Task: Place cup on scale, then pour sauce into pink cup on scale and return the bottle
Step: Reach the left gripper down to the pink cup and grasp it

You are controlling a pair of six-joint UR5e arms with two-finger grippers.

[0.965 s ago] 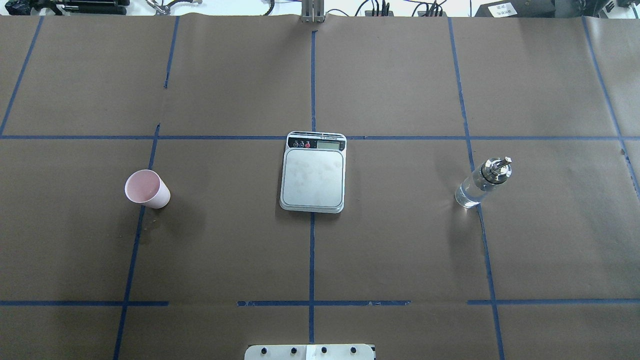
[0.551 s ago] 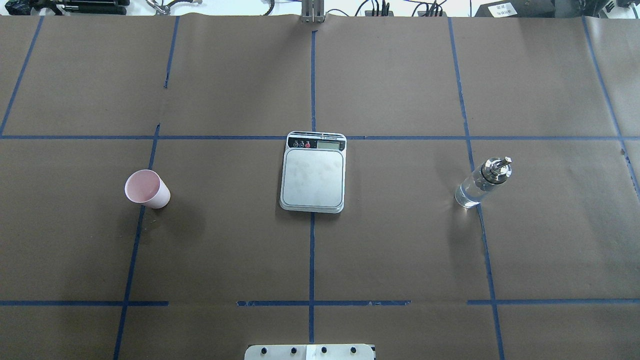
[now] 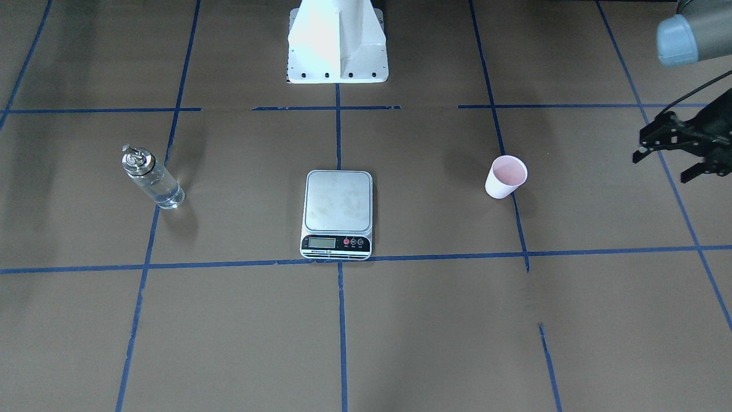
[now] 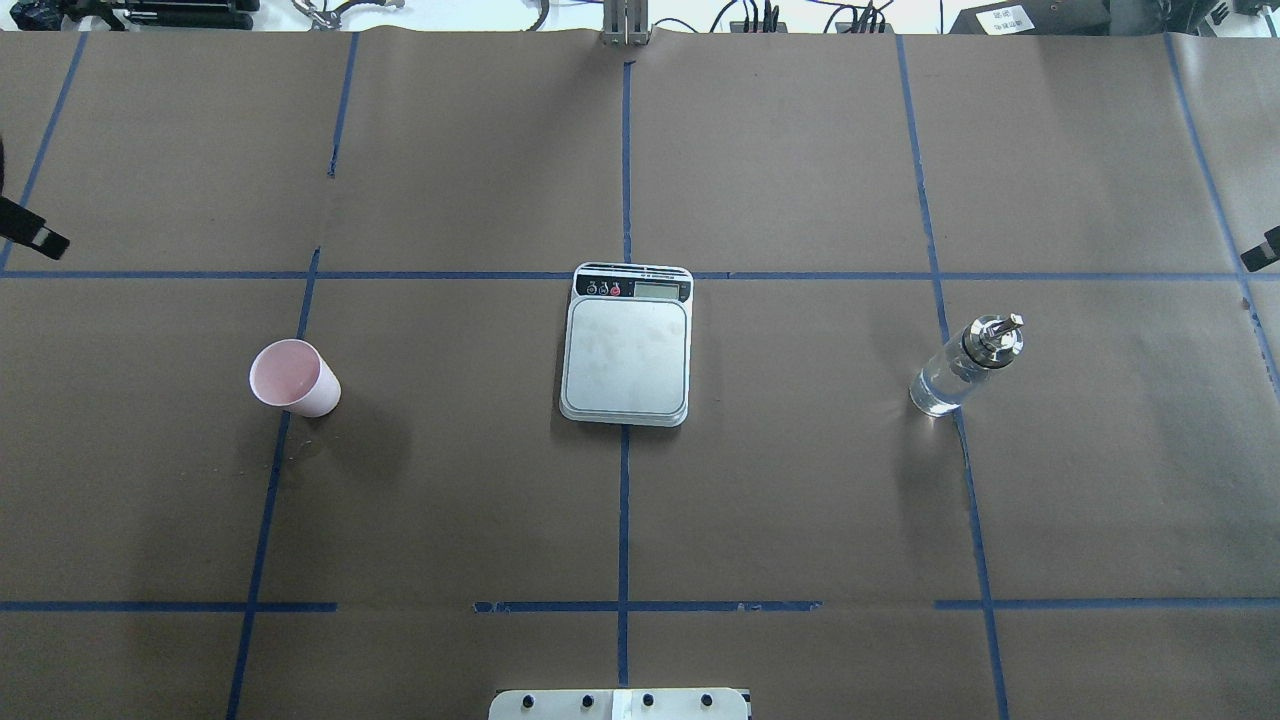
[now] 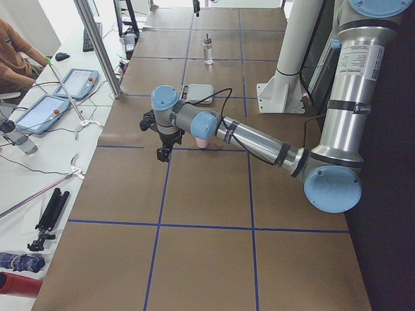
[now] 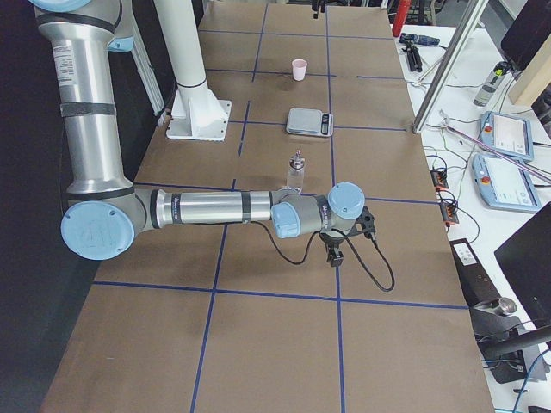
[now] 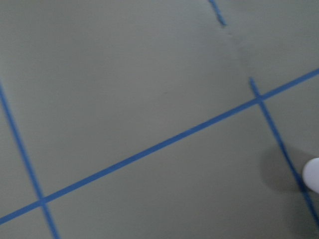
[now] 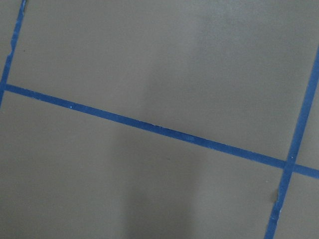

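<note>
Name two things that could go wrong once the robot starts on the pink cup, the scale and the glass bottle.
1. The pink paper cup looks light and empty. The open left gripper could crush or tip it while grasping.
2. The glass bottle is tall and narrow, so a glancing approach might topple it. A poured stream could also miss the narrow cup once it stands on the scale.

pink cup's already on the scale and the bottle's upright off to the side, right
No: the cup stands on the table, apart from the scale, as the overhead view shows. The bottle is upright off to the side.
</note>
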